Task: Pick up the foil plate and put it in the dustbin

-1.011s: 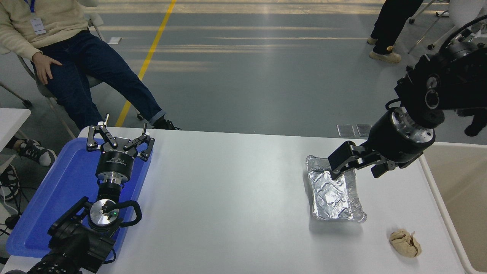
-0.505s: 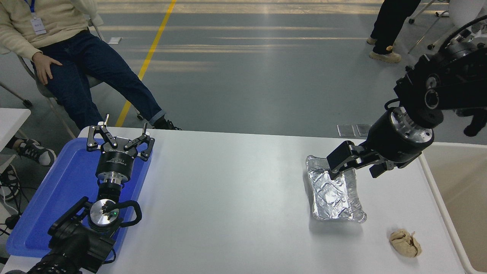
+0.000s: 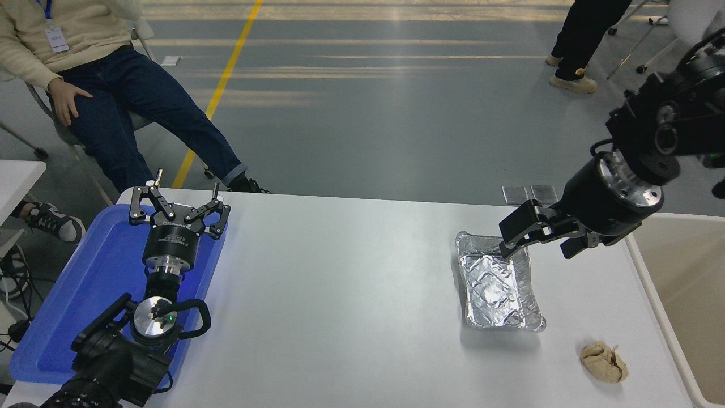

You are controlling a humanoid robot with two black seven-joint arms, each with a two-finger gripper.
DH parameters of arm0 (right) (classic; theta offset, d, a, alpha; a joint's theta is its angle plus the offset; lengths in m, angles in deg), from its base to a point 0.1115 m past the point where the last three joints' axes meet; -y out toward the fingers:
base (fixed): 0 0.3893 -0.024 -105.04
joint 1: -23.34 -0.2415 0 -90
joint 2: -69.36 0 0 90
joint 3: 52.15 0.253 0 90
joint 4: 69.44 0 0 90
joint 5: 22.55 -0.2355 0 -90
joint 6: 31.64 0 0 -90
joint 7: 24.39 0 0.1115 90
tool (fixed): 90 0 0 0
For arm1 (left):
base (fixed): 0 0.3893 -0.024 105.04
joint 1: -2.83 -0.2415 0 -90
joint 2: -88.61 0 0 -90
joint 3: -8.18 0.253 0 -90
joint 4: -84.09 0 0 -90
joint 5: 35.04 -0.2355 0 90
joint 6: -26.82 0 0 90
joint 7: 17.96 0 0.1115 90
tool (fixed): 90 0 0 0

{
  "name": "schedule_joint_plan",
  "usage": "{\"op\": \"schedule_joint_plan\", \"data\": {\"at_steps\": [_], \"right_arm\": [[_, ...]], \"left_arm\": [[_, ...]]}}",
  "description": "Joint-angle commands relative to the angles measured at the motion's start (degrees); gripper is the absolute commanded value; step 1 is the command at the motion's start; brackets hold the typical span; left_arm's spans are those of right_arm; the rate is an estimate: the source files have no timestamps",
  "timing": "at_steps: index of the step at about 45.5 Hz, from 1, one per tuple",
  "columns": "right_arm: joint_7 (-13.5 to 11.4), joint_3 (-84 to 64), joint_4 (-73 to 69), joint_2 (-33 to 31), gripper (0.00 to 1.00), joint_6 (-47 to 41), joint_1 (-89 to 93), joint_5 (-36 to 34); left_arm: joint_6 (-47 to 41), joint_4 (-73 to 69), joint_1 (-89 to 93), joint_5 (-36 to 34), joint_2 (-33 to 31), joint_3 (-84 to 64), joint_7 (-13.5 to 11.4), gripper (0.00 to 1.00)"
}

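my right gripper [image 3: 538, 241] hangs over the far end of the foil plate [image 3: 497, 283], coming in from the right edge of the table [image 3: 340, 294] and tipped down toward the plate's far rim. its fingers are spread apart, one over the plate's far right corner and the other out past the rim on the right, and they hold nothing; whether the nearer finger touches the foil i cannot tell. the foil plate lies flat on the table toward its right side, long way running from far to near, its crinkled rim up and its embossed bottom showing. i judge i am set this way so one finger can go inside the rim and the other outside, since a thin raised edge is the only thing on a flat tray that i can pinch. the dustbin [image 3: 645, 266] stands just off the table's right edge, its pale rim near the plate, so the carry should be short. a crumpled tan paper lump [image 3: 604, 361] sits near the table's near right corner, apart from the plate, and i should not brush it. my left gripper [image 3: 180, 207] rests parked over the blue tray [image 3: 73, 306] at the table's left edge, fingers wide open. foil bends easily, so a hard squeeze may crush the rim.
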Motion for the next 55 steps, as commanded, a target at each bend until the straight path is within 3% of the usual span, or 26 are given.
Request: {"op": "schedule_joint_plan", "data": {"at_steps": [1,12,26,34,55], "right_arm": [[-0.3,-0.1,0.0,-9.3,1.0,0.2,3.0,8.2],[-0.3,0.3,1.0,-12.8,1.0,4.8,9.4,10.6],[-0.3,0.7,3.9,-12.4,1.0,12.8,19.4,11.4],[-0.3,0.3,7.6,-12.5,1.0,17.4,25.7,15.4],[-0.2,3.2,14.7,-12.0,1.0,23.7,37.3,16.1]], "left_arm": [[0.0,0.0,0.0,0.0,0.0,0.0,0.0,1.0],[0.0,0.0,0.0,0.0,0.0,0.0,0.0,1.0],[0.0,0.0,0.0,0.0,0.0,0.0,0.0,1.0],[0.0,0.0,0.0,0.0,0.0,0.0,0.0,1.0],[0.0,0.0,0.0,0.0,0.0,0.0,0.0,1.0]]}}
